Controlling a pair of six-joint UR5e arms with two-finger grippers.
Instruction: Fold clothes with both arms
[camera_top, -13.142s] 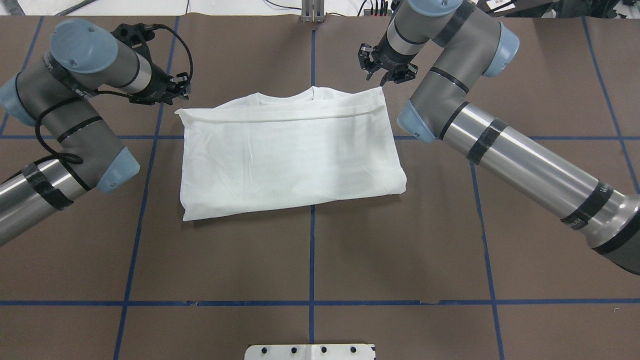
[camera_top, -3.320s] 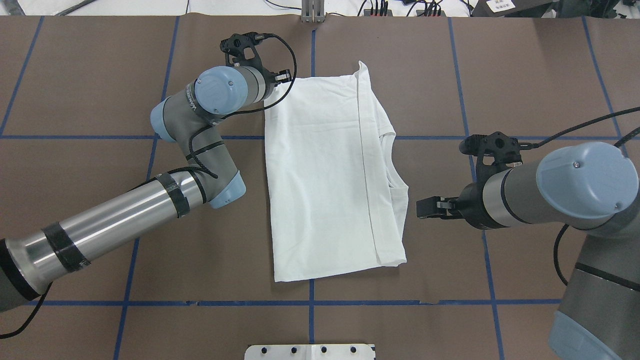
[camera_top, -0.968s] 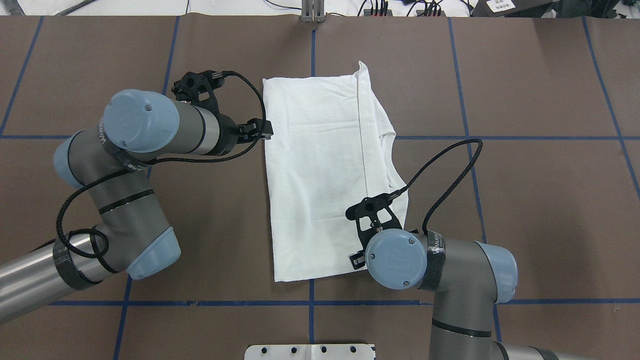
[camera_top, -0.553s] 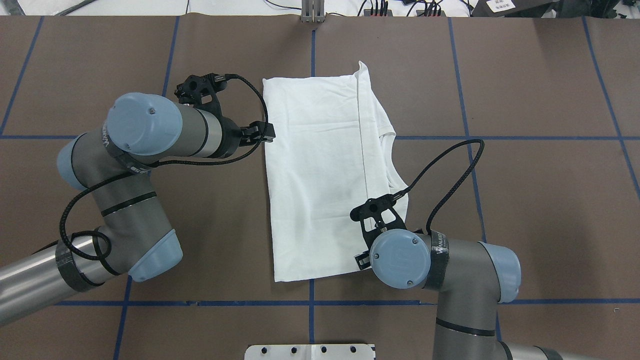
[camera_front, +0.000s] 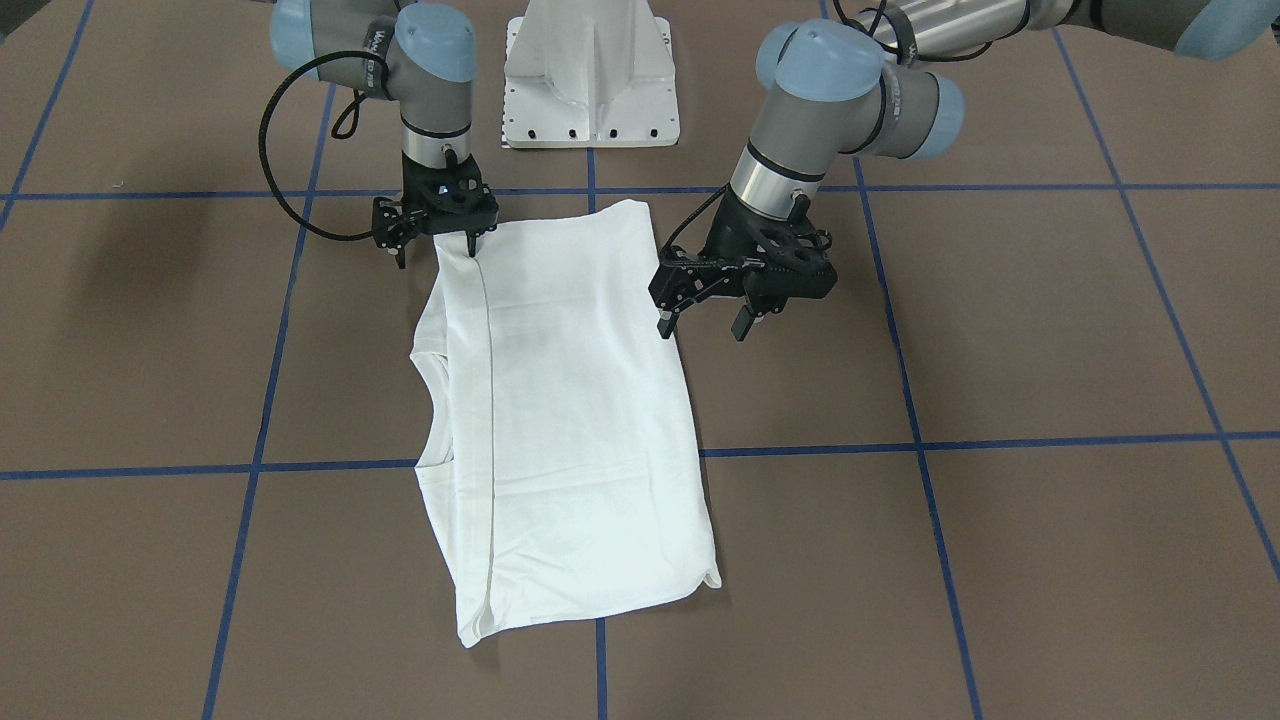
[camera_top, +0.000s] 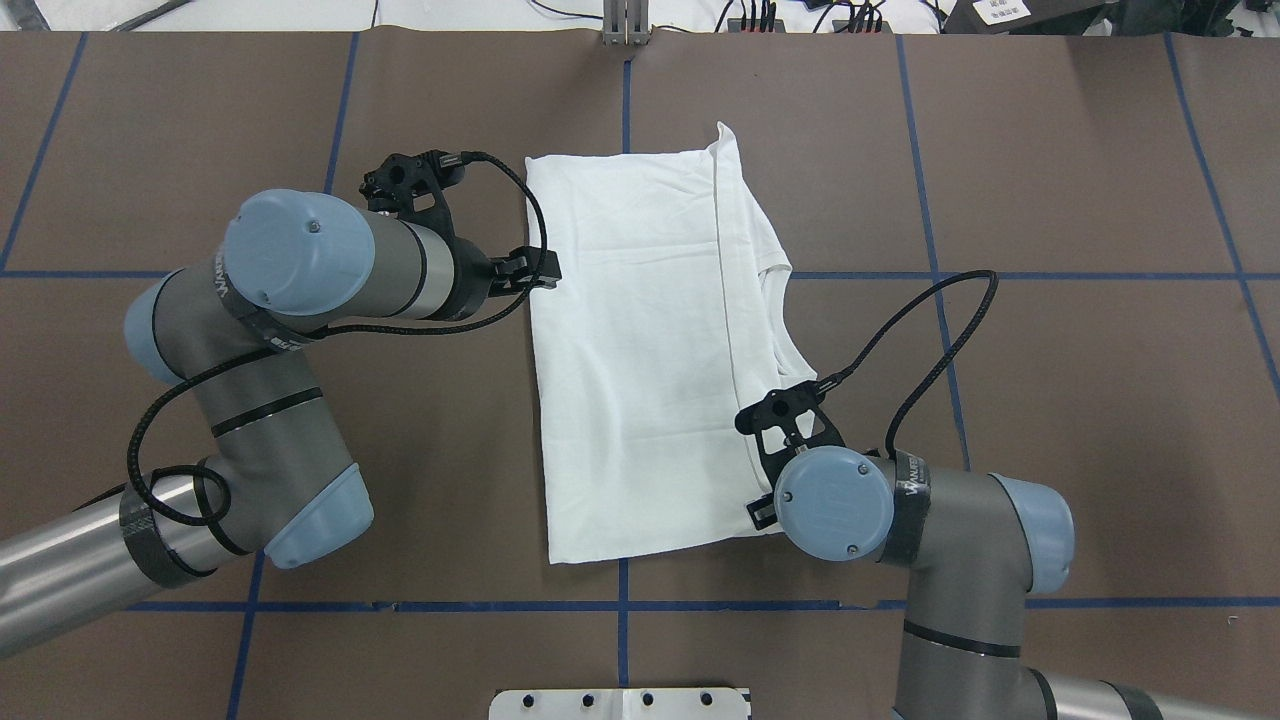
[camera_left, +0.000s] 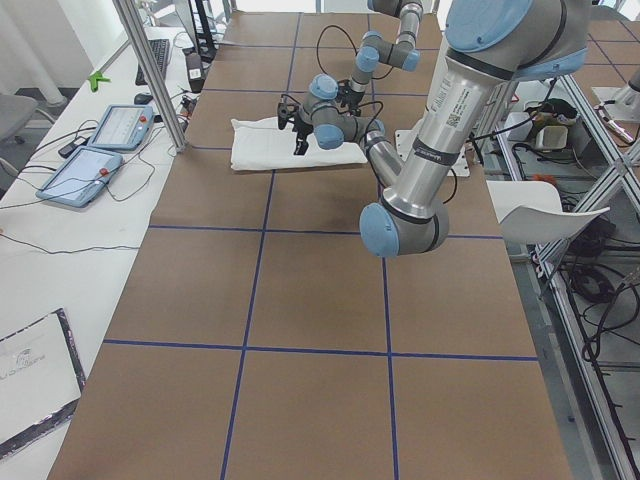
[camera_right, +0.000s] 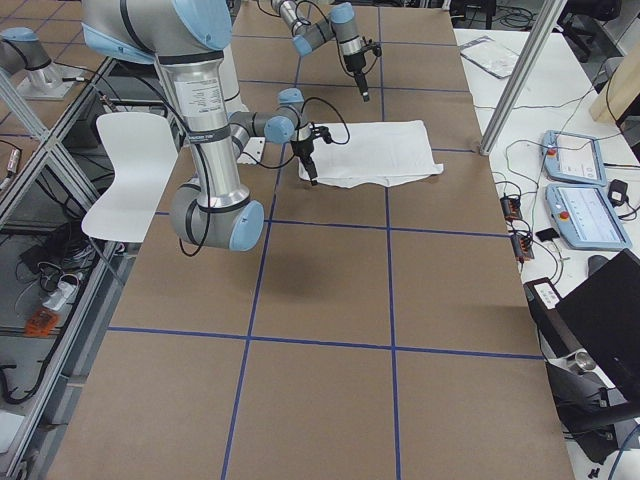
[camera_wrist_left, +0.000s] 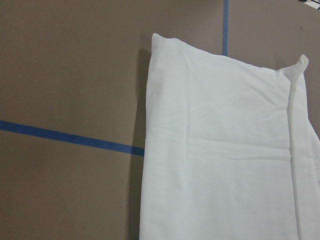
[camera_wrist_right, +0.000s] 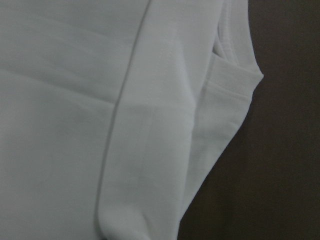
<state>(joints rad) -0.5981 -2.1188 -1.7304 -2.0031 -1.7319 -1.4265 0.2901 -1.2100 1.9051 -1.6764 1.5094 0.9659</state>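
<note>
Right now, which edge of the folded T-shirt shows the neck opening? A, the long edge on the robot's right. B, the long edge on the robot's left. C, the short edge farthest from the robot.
A: the ribbed neck opening sits on the T-shirt's long edge on the robot's right, the side where the right gripper is. The left gripper is at the plain opposite edge.

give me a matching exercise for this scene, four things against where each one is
Things:
1 T-shirt
2 left gripper
3 right gripper
4 white pedestal

Places:
a at a T-shirt corner on the robot's side
b at the T-shirt's long edge
c folded flat on the table
d at the table's robot-side edge

Pairs: 1-c, 2-b, 3-a, 4-d
</note>
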